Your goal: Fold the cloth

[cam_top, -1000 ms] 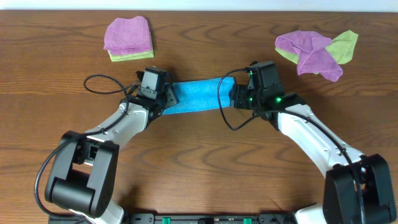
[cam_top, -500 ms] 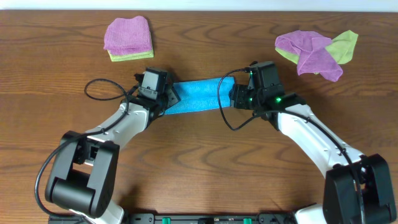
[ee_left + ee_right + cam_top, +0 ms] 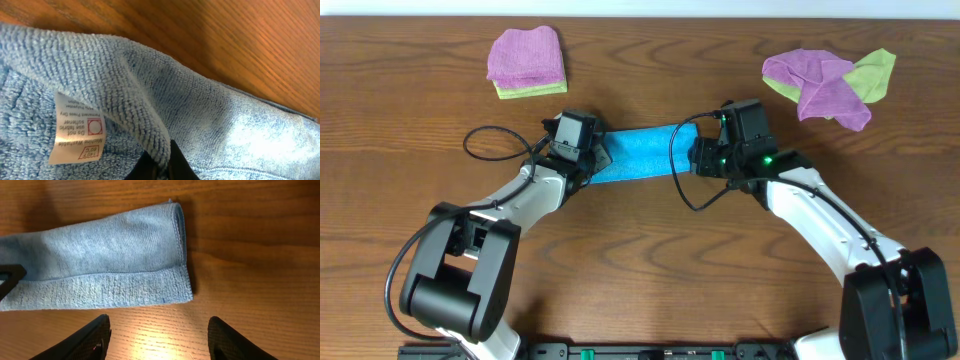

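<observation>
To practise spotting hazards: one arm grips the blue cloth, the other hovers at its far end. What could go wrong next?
The left gripper pinches only a raised ridge of the cloth, which may slip out when pulled. The right gripper has its jaws open just short of the cloth's end, so closing now could miss it. Its cable loops across the cloth and might snag.
</observation>
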### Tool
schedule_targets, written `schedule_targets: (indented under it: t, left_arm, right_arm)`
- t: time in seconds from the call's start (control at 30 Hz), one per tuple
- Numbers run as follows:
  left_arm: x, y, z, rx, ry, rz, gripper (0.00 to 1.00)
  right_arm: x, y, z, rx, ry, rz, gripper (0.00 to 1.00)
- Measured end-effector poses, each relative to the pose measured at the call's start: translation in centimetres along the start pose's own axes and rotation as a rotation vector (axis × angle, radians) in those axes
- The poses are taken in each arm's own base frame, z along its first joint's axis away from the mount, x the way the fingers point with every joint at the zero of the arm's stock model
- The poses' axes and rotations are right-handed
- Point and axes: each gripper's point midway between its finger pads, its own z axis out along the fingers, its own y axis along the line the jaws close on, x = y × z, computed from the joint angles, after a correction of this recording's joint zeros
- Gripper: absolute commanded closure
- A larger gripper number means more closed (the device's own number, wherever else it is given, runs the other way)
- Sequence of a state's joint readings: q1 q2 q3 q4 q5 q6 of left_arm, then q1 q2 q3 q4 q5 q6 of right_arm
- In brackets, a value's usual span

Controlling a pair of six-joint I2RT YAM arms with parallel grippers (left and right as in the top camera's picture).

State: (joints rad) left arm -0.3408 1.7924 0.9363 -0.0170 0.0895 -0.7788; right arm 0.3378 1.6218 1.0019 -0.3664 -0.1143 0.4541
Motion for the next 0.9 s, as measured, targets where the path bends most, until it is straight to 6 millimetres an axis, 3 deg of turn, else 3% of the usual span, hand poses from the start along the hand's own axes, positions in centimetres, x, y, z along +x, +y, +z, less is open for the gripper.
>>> schedule_targets:
  t: [0.17,0.63,0.9]
  left_arm:
    - [0.4,0.3,-0.2,-0.01,0.021,0.069,0.94]
    - [0.0,0.1,-4.5,-0.104,0.106,0.295,0.94]
    - [0.1,0.3,-6.3,-0.157,0.176,0.397,0.7]
  right_arm:
    - [0.3,-0.1,0.0,0.004,0.013,-0.01,0.37]
    - [0.3,-0.1,0.0,0.003,0.014,-0.016,0.37]
    - [0.4,0.0,0.0,-0.005,0.02,-0.016,0.37]
